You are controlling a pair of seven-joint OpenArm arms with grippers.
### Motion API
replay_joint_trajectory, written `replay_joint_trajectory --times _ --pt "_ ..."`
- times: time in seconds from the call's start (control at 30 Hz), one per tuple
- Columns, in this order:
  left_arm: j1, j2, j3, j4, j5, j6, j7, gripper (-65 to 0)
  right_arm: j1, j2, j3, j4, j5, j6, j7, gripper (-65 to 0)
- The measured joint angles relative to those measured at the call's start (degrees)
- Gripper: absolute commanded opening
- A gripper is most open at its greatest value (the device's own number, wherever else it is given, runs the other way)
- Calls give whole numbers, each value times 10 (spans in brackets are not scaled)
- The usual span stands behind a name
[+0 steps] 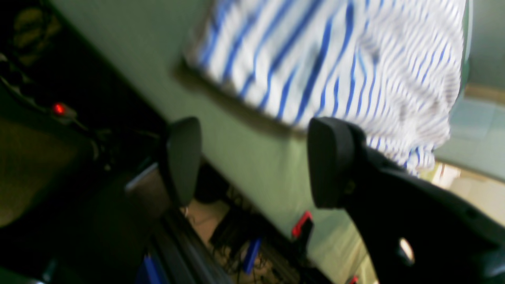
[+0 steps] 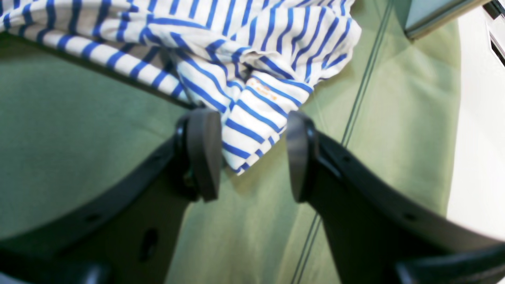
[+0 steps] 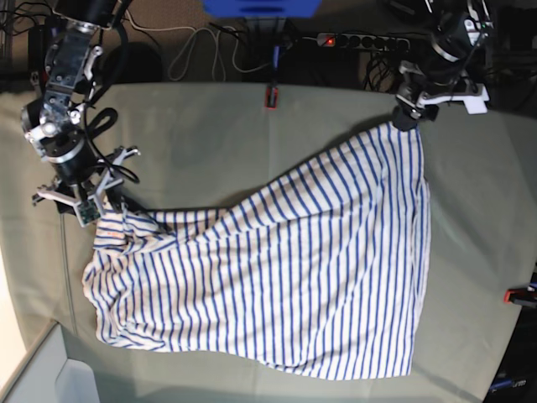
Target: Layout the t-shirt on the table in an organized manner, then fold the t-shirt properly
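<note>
From above, the t-shirt [image 3: 285,277] is lying spread out on the table [image 3: 210,143], with an arm at each far corner and a red clamp [image 3: 271,96] at the back edge. Only the right wrist view is showing the right gripper [image 2: 252,154] standing open above a bunched bit of shirt, with nothing between its fingers. Only the left wrist view is showing the left gripper [image 1: 252,161] standing open and holding nothing, just off the shirt's edge.

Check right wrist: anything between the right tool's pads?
No, a bunched corner of the t-shirt lies below the open right tool, on the table.
</note>
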Motion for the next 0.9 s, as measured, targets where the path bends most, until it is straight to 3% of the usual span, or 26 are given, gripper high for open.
replay_joint_trajectory --times 0.17,0.53,0.73,0.9 --pt "-38 0 -41 -9 -2 0 6 -247 0 0 0 0 0 0 0 -377" --pt "-75 1 -39 -43 -3 3 1 -248 0 0 0 0 0 0 0 -377" --pt "-89 1 -42 -94 0 5 3 -365 0 0 0 0 0 0 0 -377" --pt "-92 0 -43 -115 -7 -3 -2 -374 0 2 0 0 0 0 0 -377"
